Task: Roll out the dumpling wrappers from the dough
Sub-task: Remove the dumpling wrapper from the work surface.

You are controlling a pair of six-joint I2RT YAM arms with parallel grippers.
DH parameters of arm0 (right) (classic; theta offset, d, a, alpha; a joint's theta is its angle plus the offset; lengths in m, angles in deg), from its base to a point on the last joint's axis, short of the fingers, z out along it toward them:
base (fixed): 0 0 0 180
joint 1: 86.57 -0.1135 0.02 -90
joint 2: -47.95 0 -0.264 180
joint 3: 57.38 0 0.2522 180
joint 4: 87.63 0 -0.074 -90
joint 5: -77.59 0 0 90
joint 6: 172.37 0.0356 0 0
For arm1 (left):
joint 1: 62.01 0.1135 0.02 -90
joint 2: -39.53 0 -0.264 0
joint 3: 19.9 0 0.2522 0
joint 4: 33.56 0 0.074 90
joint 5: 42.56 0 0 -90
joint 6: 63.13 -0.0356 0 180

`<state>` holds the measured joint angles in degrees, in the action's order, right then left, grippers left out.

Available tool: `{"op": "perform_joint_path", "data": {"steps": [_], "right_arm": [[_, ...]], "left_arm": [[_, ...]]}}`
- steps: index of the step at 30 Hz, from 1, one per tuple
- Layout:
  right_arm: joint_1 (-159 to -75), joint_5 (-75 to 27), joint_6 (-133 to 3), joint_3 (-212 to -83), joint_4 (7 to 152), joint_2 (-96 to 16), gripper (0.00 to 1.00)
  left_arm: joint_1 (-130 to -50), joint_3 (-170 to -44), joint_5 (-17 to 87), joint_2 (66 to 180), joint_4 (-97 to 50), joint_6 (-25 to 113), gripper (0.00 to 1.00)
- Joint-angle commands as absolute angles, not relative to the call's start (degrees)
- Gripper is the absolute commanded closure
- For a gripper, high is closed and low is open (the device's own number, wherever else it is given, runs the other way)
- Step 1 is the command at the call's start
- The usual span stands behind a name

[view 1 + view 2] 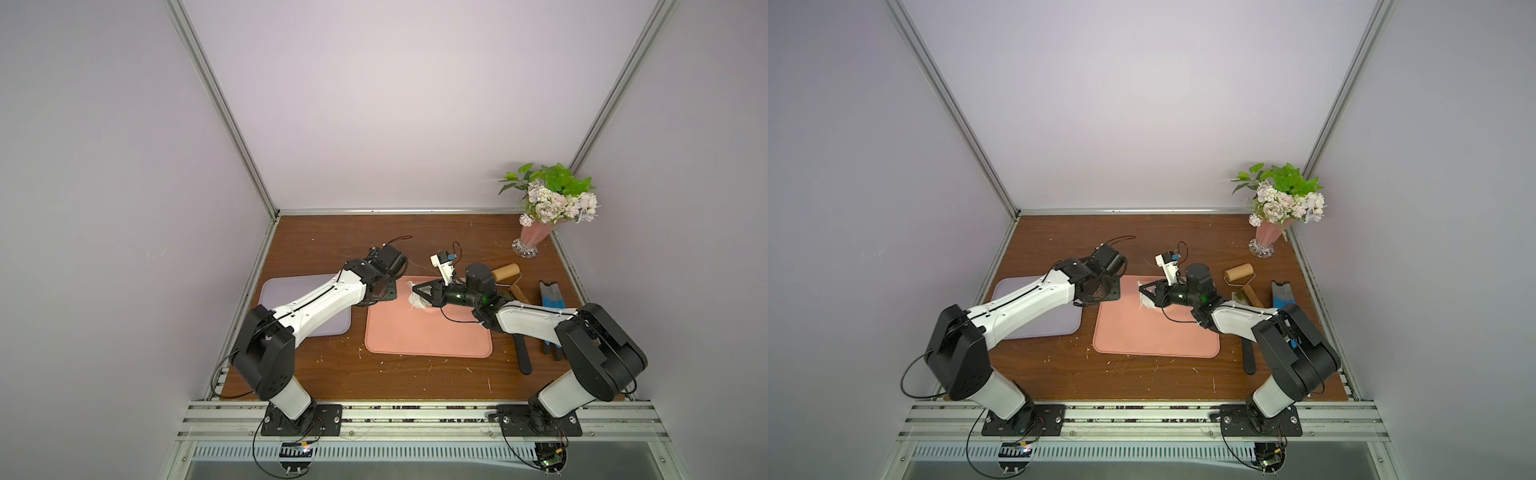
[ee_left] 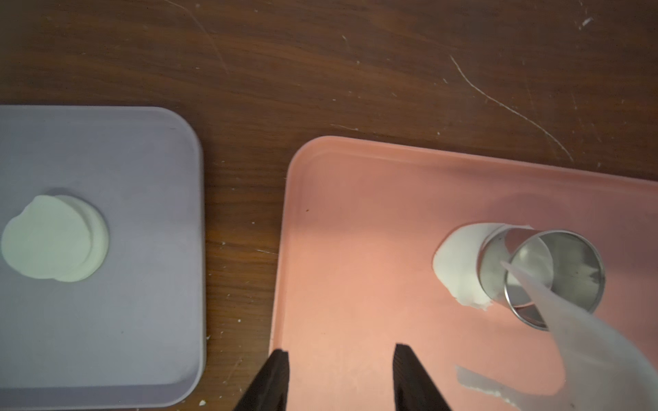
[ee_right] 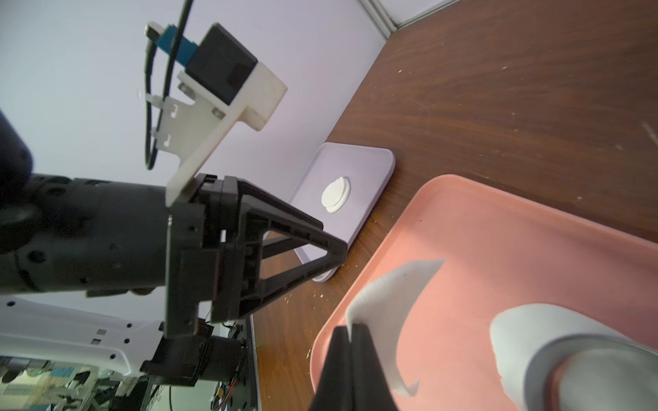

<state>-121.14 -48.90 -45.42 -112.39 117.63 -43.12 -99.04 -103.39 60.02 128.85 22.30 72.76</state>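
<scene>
Two or three dumpling wrappers (image 2: 53, 238) lie stacked on the purple tray (image 2: 149, 284), also visible in the right wrist view as wrappers (image 3: 335, 195). On the pink tray (image 2: 356, 231) stands a steel ring cutter (image 2: 541, 277), pressed into a remnant of white dough (image 2: 457, 263). My right gripper (image 3: 352, 329) is shut on a thin, ragged dough scrap (image 3: 388, 306) with curved notches, lifted above the pink tray. My left gripper (image 2: 342, 349) hovers open over the pink tray's left edge, nothing between its fingers. In both top views the two grippers face each other across that tray.
The tan wooden roller (image 1: 505, 272) lies right of the pink tray (image 1: 428, 336). A black-handled tool (image 1: 523, 353) and a blue-grey tool (image 1: 550, 295) lie by the right arm. A flower vase (image 1: 532, 237) stands at the back right. Dough crumbs dot the wooden table (image 1: 332, 249).
</scene>
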Motion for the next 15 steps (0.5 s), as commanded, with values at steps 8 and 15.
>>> {"op": "perform_joint_path", "data": {"steps": [8,15], "right_arm": [[-130.7,-48.5,-47.4,-123.0,114.9,-53.7,0.96],[-132.3,-44.3,-49.2,-131.4,106.2,-61.1,0.85]], "left_arm": [[-93.3,-95.3,64.1,116.8,23.6,76.7,0.54],[-93.1,-94.5,63.9,116.2,23.5,76.9,0.54]]}}
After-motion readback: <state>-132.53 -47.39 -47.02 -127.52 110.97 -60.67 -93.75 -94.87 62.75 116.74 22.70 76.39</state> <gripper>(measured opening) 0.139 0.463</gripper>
